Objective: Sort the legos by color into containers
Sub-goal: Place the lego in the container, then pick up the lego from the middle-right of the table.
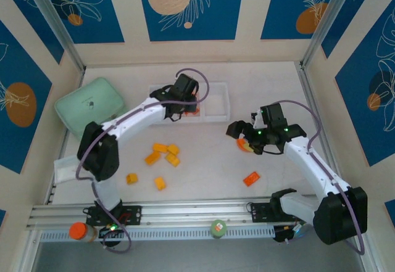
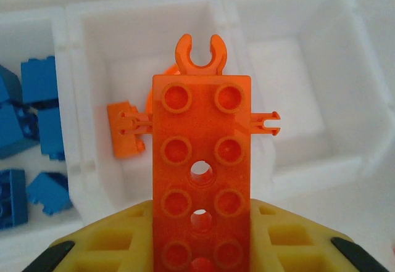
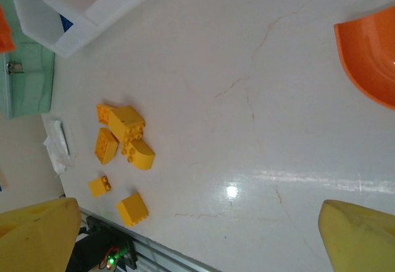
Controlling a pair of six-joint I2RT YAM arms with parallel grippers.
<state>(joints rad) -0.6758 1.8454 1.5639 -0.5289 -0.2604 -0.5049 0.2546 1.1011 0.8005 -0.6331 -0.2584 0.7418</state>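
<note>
Top view: left gripper (image 1: 184, 107) over the tray (image 1: 217, 105) at twelve o'clock; left wrist: clenched on the long orange piece (image 2: 200, 161) above the orange-holding middle compartment (image 2: 111, 56); release low and centred; right wrist: right gripper (image 3: 197, 235) agape, orange arch (image 3: 370, 62) at two o'clock.

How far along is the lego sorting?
Done: blue bricks sit in one end compartment of the tray, and a small orange brick lies in the middle one. In hand: the left gripper holds a long orange piece above it. Left: the yellow bricks, a loose orange brick and an orange arch by the open right gripper.
</note>
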